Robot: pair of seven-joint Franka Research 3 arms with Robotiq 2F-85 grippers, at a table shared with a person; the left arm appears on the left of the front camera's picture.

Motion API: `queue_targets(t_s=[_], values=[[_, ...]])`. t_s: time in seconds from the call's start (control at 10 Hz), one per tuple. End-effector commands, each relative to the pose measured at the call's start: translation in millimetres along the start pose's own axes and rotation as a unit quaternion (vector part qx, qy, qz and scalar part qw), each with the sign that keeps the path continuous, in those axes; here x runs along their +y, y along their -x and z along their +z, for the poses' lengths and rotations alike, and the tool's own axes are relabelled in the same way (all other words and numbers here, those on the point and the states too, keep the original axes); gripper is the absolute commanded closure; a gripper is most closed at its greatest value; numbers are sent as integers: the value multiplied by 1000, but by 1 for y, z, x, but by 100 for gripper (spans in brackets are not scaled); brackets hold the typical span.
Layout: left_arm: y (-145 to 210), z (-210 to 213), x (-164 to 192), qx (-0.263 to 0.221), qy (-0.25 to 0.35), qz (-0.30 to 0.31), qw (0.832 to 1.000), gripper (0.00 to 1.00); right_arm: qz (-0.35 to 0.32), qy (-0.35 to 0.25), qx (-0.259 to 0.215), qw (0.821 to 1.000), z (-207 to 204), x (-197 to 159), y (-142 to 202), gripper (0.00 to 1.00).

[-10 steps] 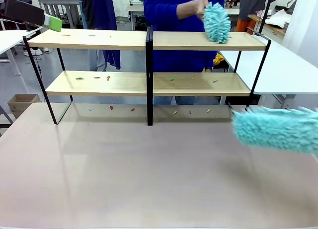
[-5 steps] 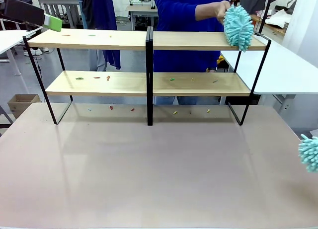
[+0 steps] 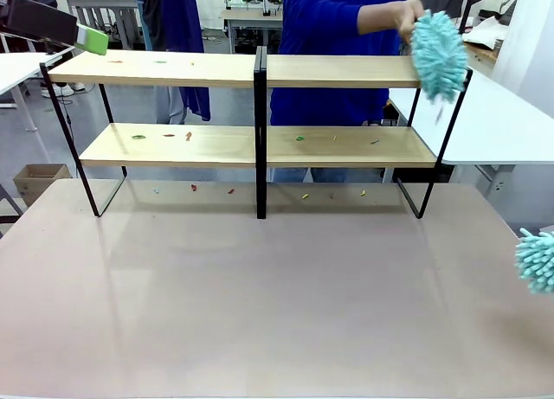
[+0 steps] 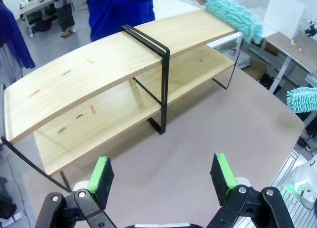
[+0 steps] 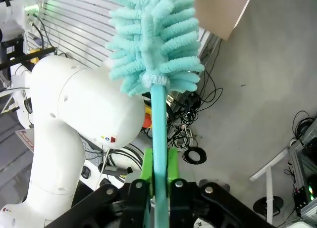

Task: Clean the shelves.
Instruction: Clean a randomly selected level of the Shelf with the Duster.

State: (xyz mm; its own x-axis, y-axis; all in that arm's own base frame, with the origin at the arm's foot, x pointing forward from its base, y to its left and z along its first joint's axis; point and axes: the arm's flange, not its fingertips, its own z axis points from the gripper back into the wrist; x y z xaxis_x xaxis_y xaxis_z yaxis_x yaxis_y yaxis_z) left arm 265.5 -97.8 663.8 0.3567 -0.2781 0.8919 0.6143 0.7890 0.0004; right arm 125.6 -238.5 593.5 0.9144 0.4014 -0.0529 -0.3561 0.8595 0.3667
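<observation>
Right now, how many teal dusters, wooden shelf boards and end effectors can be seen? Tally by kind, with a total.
Teal dusters: 2 - person's duster, robot's duster
Shelf boards: 4 - upper left, upper right, lower left, lower right
End effectors: 2 - left end effector, right end effector
Total: 8

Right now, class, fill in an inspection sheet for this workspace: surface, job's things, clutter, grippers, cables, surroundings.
Surface: pinkish table, mostly bare.
Job's things: shelves upright at the far edge; a person's hand holds a teal duster at their right end.
Clutter: coloured scraps on both levels and the table beneath.
Grippers: left gripper open, empty; right gripper shut on second duster.
Cables: loose cables on the floor.
Surroundings: white tables, cardboard box.
</observation>
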Motion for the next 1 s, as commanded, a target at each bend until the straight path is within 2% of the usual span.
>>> queue_targets(t_s=[0.0,0.1,0.7,0.9], values=[[2,0,1,-1,3,-1,1000,0,-8,6,7,1000,0,5,6,87],[2,0,1,-1,3,-1,1000,0,0,0,0,1000,0,0,0,87],[2,0,1,-1,3,-1,1000,0,34,20,45,998,-4,11,-29,87],[2,0,1,-1,3,-1,1000,0,50,15,24,998,-8,31,-54,87]])
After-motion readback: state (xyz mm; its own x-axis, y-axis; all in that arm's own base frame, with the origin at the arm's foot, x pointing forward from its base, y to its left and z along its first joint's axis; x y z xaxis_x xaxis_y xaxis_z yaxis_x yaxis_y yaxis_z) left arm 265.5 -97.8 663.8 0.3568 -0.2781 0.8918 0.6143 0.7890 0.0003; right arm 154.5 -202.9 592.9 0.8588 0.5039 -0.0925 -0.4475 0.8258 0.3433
